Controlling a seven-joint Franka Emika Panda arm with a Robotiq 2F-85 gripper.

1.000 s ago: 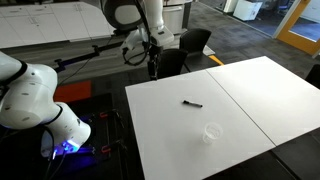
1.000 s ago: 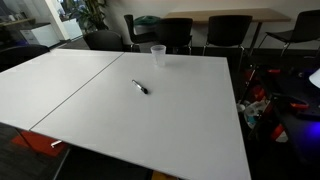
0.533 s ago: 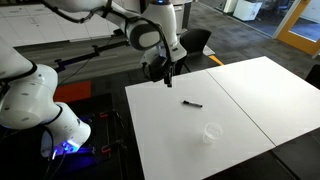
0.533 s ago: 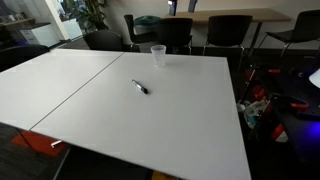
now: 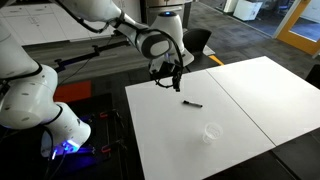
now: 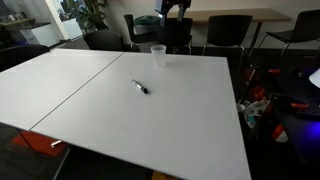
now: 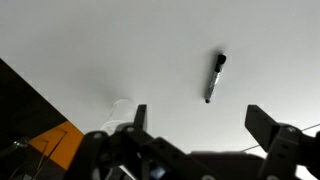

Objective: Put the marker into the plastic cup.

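The black marker [image 5: 191,103] lies flat on the white table [image 5: 250,95], also seen in an exterior view [image 6: 140,87] and in the wrist view [image 7: 214,77]. The clear plastic cup [image 5: 211,132] stands upright on the table, apart from the marker; it also shows in an exterior view [image 6: 158,55] and only faintly in the wrist view [image 7: 120,106]. My gripper [image 5: 172,82] hangs open and empty above the table's edge, short of the marker. In the wrist view the gripper [image 7: 200,125] has its two fingers spread wide, with the marker ahead between them.
Black chairs [image 6: 228,30] stand along one side of the table. My white base [image 5: 35,105] sits on a dark stand beside the table. A seam [image 5: 240,105] runs across the tabletop.
The arm has swung from behind the table out over its edge and come down toward the marker. The marker and the cup have not moved.
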